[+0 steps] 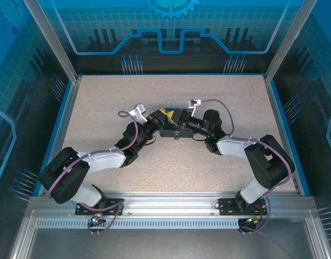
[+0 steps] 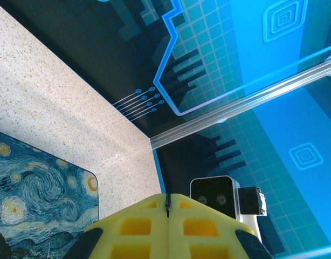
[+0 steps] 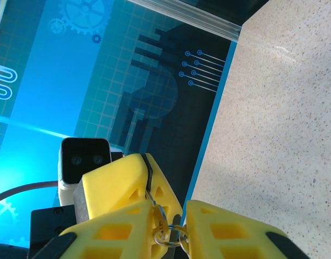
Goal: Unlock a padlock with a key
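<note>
Two arms, top view: both fold at the elbow and reach inward to meet over the middle of the table [image 1: 101, 97]; left gripper [image 1: 156, 115] and right gripper [image 1: 186, 123] face each other above a tin [image 1: 173, 130]; padlock [image 1: 176, 136], small and dark, at the tin's near edge, just near of both grippers.

Left wrist view: left gripper [image 2: 167, 198] yellow, fingers pressed flat together with a thin dark thing visible in the seam; tin lid [image 2: 41, 199], a blue-and-yellow swirl print, lies to its left on the speckled table; the right arm's camera [image 2: 211, 197] sits just beyond the fingertips.

Right wrist view: right gripper [image 3: 179, 216] nearly closed, with a key ring [image 3: 166, 235] of thin metal caught in the narrow slit; the left gripper's closed yellow fingers [image 3: 122, 181] touch or nearly touch its tips; whether a key hangs from the ring cannot be told.
</note>
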Controlling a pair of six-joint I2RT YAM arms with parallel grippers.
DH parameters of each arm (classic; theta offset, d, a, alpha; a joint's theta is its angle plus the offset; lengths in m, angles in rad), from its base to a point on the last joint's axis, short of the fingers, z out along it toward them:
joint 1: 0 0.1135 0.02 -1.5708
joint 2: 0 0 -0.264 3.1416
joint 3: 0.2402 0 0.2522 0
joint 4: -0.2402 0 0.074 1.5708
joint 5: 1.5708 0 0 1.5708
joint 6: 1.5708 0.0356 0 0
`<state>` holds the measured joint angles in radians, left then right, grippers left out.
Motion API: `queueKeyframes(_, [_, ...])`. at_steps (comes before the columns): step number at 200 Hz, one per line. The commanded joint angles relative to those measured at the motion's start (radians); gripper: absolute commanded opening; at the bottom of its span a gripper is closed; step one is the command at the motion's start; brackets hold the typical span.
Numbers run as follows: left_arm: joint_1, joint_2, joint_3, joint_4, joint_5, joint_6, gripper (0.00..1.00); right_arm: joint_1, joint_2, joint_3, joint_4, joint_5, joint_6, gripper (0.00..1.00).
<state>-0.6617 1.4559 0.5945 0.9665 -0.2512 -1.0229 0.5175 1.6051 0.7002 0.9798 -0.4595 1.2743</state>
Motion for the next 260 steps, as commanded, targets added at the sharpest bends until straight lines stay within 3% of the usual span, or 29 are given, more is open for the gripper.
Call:
queueKeyframes(1, [-0.008,0.005,0.014,0.019,-0.03,-0.01,0.0,0.014,0.01,0.004,0.046,-0.019,-0.019,0.21])
queueKeyframes(93, [-0.011,-0.002,-0.001,0.022,-0.041,-0.008,0.0,0.016,0.012,0.019,0.04,-0.025,-0.021,0.1])
queueKeyframes(140, [-0.011,-0.016,-0.012,0.019,-0.051,-0.007,0.0,0.014,0.003,0.013,0.03,-0.024,-0.026,0.0])
queueKeyframes(232, [-0.013,-0.032,-0.024,0.015,-0.068,-0.006,0.0,0.003,-0.011,0.001,0.019,-0.022,-0.029,0.0])
queueKeyframes(260, [-0.013,-0.032,-0.019,0.013,-0.065,-0.005,0.0,-0.002,-0.02,-0.008,0.021,-0.019,-0.03,0.41])
